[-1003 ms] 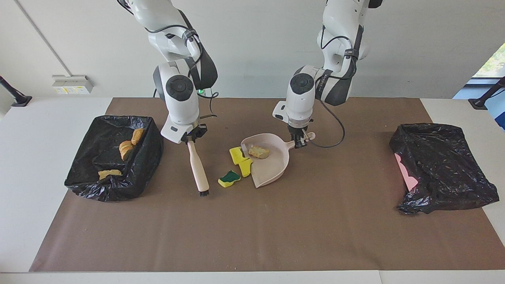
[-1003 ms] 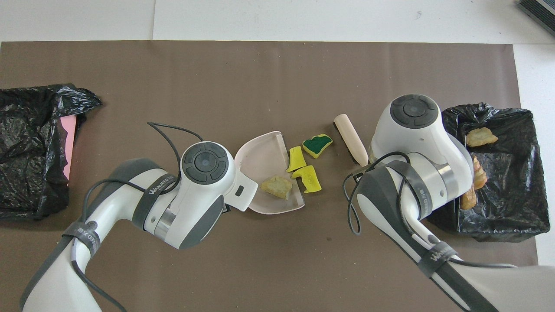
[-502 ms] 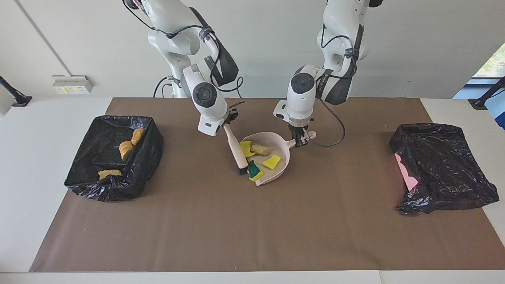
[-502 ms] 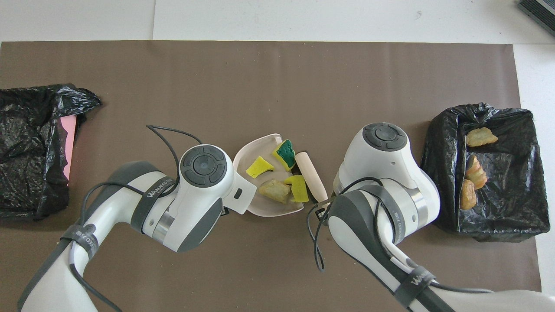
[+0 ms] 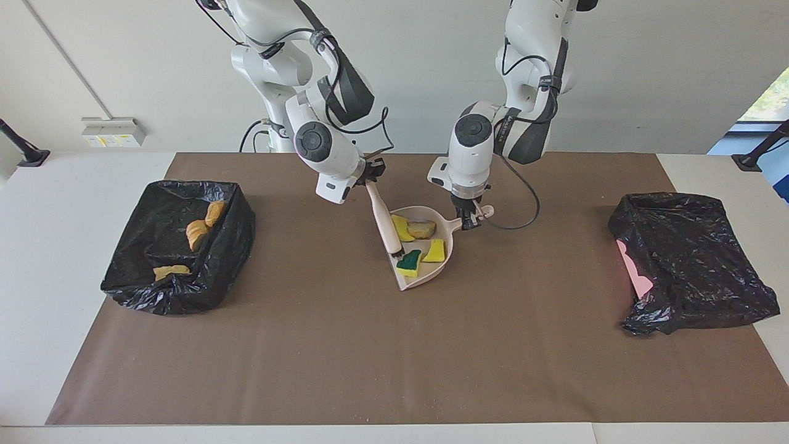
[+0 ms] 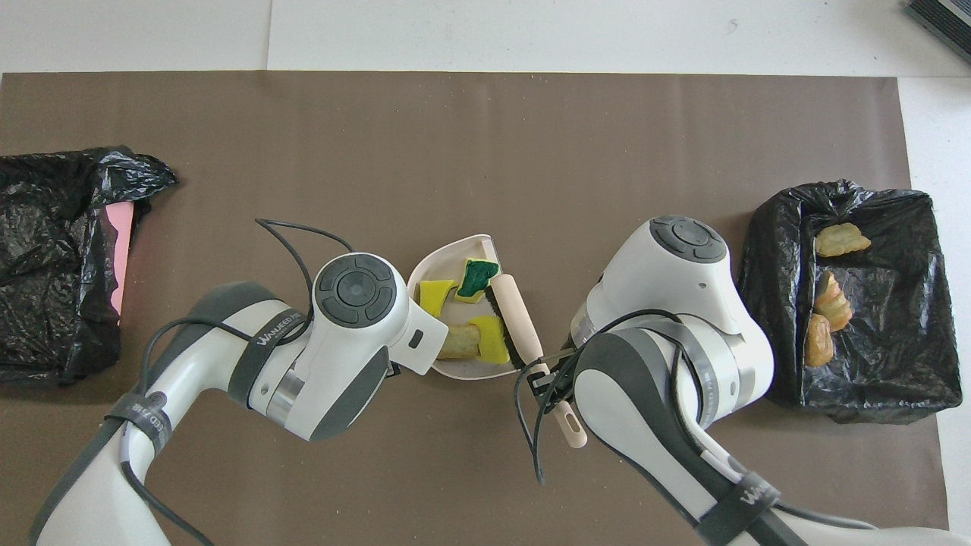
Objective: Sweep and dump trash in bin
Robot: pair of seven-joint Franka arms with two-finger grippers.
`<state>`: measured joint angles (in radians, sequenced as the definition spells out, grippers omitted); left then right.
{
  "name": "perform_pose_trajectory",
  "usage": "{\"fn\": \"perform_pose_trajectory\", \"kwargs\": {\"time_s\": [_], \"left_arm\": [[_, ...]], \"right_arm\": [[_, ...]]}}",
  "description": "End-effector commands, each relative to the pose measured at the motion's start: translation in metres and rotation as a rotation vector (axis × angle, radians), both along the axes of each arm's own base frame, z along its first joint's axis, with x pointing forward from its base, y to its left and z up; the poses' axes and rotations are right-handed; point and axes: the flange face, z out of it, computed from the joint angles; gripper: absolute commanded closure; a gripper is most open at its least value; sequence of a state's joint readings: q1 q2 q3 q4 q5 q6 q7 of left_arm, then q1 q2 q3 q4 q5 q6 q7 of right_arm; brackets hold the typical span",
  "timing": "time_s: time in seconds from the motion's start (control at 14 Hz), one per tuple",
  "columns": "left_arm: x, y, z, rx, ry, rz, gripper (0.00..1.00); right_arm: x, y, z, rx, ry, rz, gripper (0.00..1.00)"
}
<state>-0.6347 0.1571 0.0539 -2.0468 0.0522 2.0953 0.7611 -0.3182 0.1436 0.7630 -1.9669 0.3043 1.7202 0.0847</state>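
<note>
My right gripper (image 5: 372,174) pinches the brush (image 5: 386,221), its bristles at the dustpan (image 5: 445,262) mouth. My left gripper (image 5: 470,220) clamps the dustpan handle mid-mat. Sponge chunks (image 5: 408,262) and the bread chunk (image 5: 421,229) lie inside; tilting the pan could spill them short of the bin (image 5: 237,237) at the mat's right-arm edge.

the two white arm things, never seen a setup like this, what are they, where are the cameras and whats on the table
They are two robot arms with two-finger grippers. One picture looks at them from across the table; the other looks down from above their own end.

The right gripper is shut on a cream-handled brush. The left gripper is shut on the handle of a pale pink dustpan. In the dustpan lie yellow and green sponge chunks and a beige bread chunk.

A black-lined bin at the right arm's end holds three pastries. A crumpled black bag lies at the left arm's end.
</note>
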Motion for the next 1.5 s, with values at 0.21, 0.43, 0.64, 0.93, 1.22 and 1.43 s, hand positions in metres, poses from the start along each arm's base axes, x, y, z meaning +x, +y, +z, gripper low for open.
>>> {"fn": "perform_pose_trajectory", "kwargs": {"time_s": [0.21,0.43,0.64,0.93,1.22,1.43], "left_arm": [[0.018,0.032,0.02,-0.005,-0.009,-0.042,1.0],[0.028,0.072,0.056,-0.019,-0.006,-0.061,1.0],[0.032,0.135,0.103,-0.035,-0.001,-0.089,1.0],[0.044,0.252,0.132,-0.054,-0.004,-0.095,1.0],[0.045,0.392,0.164,-0.055,-0.067,-0.027,1.0],[0.031,0.485,0.183,-0.037,-0.122,0.088,1.0]], "right_arm": [[0.017,-0.048,0.016,-0.264,-0.134,-0.004,1.0],[-0.018,-0.022,0.015,-0.408,-0.116,-0.158,1.0],[-0.072,0.02,0.01,-0.361,-0.13,-0.239,1.0],[-0.143,0.076,-0.001,-0.317,-0.205,-0.283,1.0],[-0.162,0.08,-0.004,-0.288,-0.218,-0.308,1.0],[-0.175,0.083,-0.033,-0.258,-0.267,-0.3,1.0]]}}
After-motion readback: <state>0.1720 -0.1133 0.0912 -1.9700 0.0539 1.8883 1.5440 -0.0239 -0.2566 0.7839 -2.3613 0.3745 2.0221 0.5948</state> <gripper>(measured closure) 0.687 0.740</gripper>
